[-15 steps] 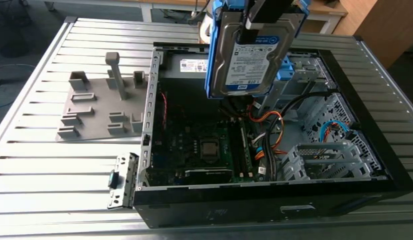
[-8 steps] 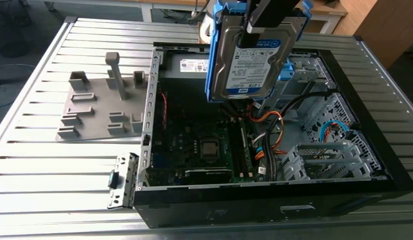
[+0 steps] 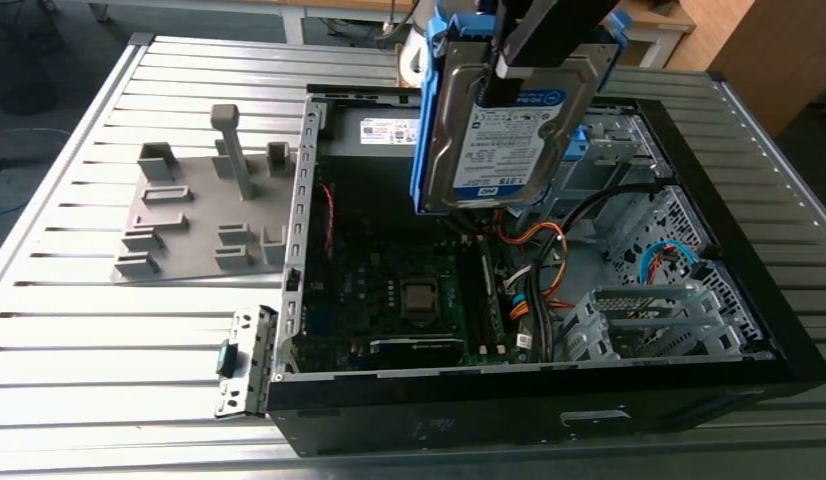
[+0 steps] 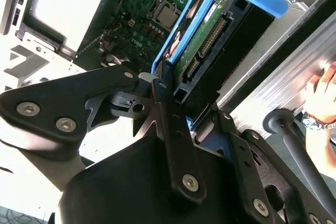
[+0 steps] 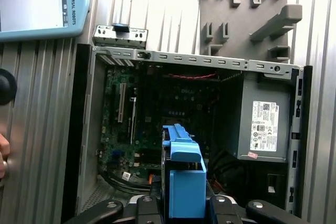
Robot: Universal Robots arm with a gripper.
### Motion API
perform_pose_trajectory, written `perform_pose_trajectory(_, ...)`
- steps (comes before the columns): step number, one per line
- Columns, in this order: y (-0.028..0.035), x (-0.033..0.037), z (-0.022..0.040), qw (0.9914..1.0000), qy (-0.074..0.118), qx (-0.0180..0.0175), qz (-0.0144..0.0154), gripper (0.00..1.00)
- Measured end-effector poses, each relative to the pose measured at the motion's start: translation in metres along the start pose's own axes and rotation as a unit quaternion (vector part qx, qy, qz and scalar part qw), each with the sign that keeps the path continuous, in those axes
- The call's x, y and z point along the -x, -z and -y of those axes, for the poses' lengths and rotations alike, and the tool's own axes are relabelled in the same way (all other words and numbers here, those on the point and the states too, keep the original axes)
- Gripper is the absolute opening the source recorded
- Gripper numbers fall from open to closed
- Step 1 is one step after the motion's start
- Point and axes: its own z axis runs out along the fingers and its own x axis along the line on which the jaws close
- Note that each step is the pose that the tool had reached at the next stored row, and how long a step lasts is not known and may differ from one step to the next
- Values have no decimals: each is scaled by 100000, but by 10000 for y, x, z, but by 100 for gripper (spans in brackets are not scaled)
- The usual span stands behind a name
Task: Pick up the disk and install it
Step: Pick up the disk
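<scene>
The disk (image 3: 500, 135) is a silver hard drive with a white-and-blue label and blue carrier rails. It hangs upright in the air above the open computer case (image 3: 733, 290), over the motherboard (image 3: 400, 300). My gripper (image 3: 504, 68) is shut on its upper end from above. In the second wrist view the black fingers (image 4: 163, 103) clamp the blue rail of the disk (image 4: 207, 30). In the first wrist view the disk's blue carrier (image 5: 184, 182) stands edge-on between the finger bases, above the case interior.
A grey box with a white sticker (image 3: 386, 130) sits at the case's back. A metal drive cage (image 3: 653, 320) and cables fill the exterior view's right side. A grey fixture plate (image 3: 200, 210) lies on the ribbed table. A person's hand (image 4: 321, 87) rests beside the case.
</scene>
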Motion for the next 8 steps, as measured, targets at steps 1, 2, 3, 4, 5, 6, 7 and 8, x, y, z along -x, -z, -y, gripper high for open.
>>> perform_pose_trajectory(1, 0, -14, -1, 100000, -2, 2, -4, 36)
perform_pose_trajectory(2, 1, -32, -3, 100000, 0, 5, -8, 36)
perform_pose_trajectory(3, 0, -50, -5, 100000, -2, 6, -11, 36)
perform_pose_trajectory(4, -1, -71, -6, 100000, 1, 2, -4, 36)
perform_pose_trajectory(5, -2, -94, -8, 100000, 1, 0, 6, 36)
perform_pose_trajectory(6, -3, -118, -11, 100000, 0, -5, 33, 36)
perform_pose_trajectory(7, -3, -146, -13, 100000, 3, -6, 96, 36)
perform_pose_trajectory(8, -4, -174, -16, 100000, 7, -14, 195, 36)
